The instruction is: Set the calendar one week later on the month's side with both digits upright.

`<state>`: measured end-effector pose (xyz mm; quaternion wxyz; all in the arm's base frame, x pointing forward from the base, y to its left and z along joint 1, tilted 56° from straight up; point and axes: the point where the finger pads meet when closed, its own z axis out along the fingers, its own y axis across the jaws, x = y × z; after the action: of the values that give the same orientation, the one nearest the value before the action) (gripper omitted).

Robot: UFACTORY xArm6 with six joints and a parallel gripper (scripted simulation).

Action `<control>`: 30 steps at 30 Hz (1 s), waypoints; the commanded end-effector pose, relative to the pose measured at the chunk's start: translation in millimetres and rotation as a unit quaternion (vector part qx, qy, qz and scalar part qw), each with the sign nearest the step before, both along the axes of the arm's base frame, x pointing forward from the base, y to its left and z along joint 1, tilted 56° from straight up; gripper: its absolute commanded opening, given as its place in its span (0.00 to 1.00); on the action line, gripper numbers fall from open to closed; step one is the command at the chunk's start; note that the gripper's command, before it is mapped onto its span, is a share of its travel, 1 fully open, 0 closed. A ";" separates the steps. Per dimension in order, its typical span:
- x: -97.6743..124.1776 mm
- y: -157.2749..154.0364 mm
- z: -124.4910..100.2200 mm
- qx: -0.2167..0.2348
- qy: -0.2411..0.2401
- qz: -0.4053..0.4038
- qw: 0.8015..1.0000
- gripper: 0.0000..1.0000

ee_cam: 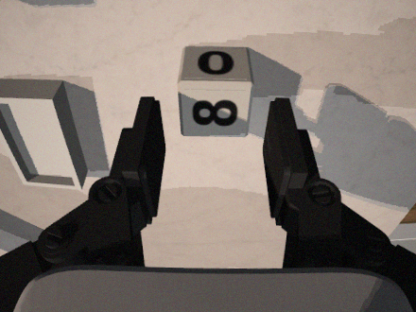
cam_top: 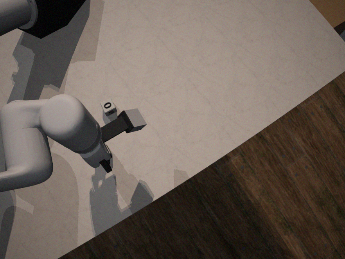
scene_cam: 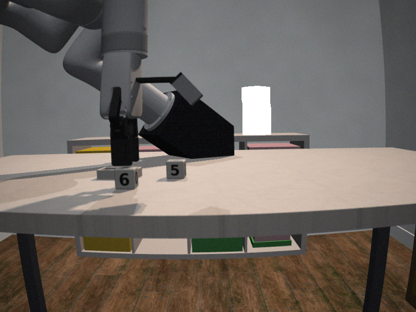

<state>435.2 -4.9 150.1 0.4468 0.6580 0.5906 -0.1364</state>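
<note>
A white cube (scene_cam: 126, 178) (ee_cam: 215, 111) lies on the table, showing 6 and a 0 at its right side in the exterior view. In the wrist view it shows an 8 and a 0, both sideways or uncertain in upright sense. A second white cube (cam_top: 108, 107) (scene_cam: 176, 169) stands apart to the right, with 0 on top and 5 on its front. The grey tray (scene_cam: 105, 174) (ee_cam: 28, 89) lies flat behind the first cube; its visible inside holds no cube. No month name shows. My gripper (scene_cam: 129, 161) (ee_cam: 214, 123) is partly open and empty, above table height near the first cube.
The arm (cam_top: 62, 119) hides the tray and first cube in the top view. The wrist camera housing (cam_top: 135, 119) (scene_cam: 187, 88) sticks out sideways from the gripper. The table's edge (scene_cam: 208, 223) lies in front of the cubes. A shelf (scene_cam: 272, 136) stands behind.
</note>
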 end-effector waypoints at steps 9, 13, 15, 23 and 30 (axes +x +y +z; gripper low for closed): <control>0.6 0.9 0.7 0.001 -0.001 0.001 1.000 0.49; 0.6 0.9 0.7 0.001 -0.001 0.001 1.000 0.49; 0.6 0.9 0.6 0.001 -0.001 0.001 1.000 0.49; 2.6 -3.5 -2.6 0.001 -0.001 0.001 1.000 0.49; 6.1 -10.9 -8.2 0.001 -0.001 0.001 1.000 0.49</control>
<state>439.4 -14.3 143.0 0.4467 0.6581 0.5906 -0.1365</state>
